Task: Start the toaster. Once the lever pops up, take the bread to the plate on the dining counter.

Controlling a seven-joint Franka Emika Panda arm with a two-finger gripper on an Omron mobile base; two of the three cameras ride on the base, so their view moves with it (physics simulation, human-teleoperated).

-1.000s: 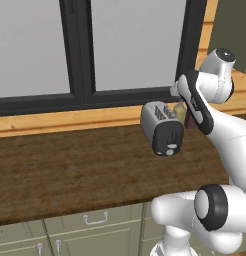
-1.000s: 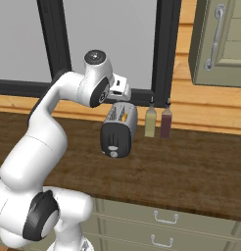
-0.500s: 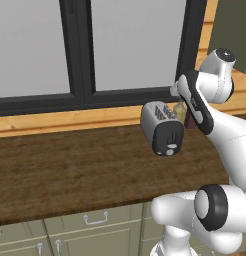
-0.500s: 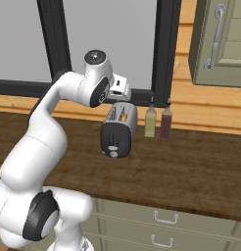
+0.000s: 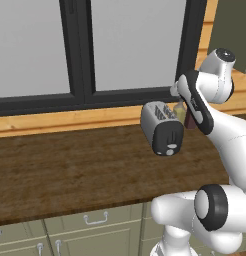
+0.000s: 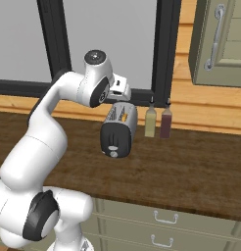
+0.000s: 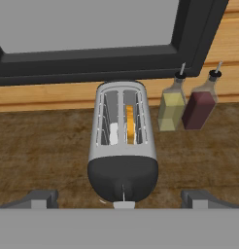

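Observation:
The silver toaster [image 7: 122, 146] stands on the dark wood worktop, its black end panel [image 7: 122, 179] turned toward me; it also appears in the base views [image 5: 162, 127] [image 6: 119, 130]. A tan bread [image 7: 130, 124] edge sits down in the right slot. The whitish lever [image 7: 123, 204] is low on the end panel. My gripper [image 7: 120, 199] hovers above and in front of the toaster, open, its fingertips [image 7: 41, 198] wide apart with nothing between them. The plate and the dining counter are out of view.
A yellow bottle [image 7: 171, 106] and a dark red bottle [image 7: 199, 104] stand just right of the toaster against the wooden sill. The black window frame [image 7: 92, 58] runs behind. A sage wall cabinet [image 6: 220, 41] hangs at the right; drawers [image 6: 161, 215] sit below the worktop.

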